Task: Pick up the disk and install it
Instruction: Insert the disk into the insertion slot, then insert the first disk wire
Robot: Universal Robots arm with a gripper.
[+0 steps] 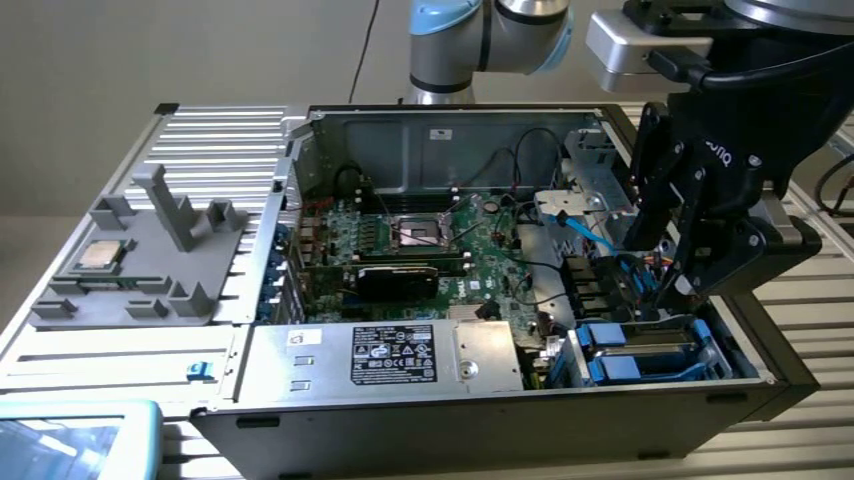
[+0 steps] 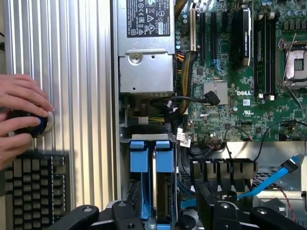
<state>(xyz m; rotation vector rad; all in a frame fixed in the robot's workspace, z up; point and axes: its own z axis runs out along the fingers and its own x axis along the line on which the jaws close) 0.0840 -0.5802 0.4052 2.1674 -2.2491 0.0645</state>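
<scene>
The disk [image 2: 163, 160], with blue carrier rails on its sides, sits in the drive bay at the corner of the open computer case [image 1: 441, 130]. In the exterior view its blue rails [image 1: 641, 350] show in the bay at the lower right. My gripper [image 2: 168, 215] hangs right above the bay. It is open, and its black fingers [image 2: 125, 211] stand apart on either side of the disk's end without gripping it. In the exterior view my gripper [image 1: 663, 268] is just over the bay, on the exterior view's right.
A grey power supply with a black label [image 1: 387, 352] lies beside the bay. A blue cable [image 2: 268, 184] and black wires run close to my fingers. A grey fixture holding a CPU chip [image 1: 100, 257] stands outside the case. A person's hand [image 2: 21, 115] rests on a round knob near a keyboard [image 2: 33, 187].
</scene>
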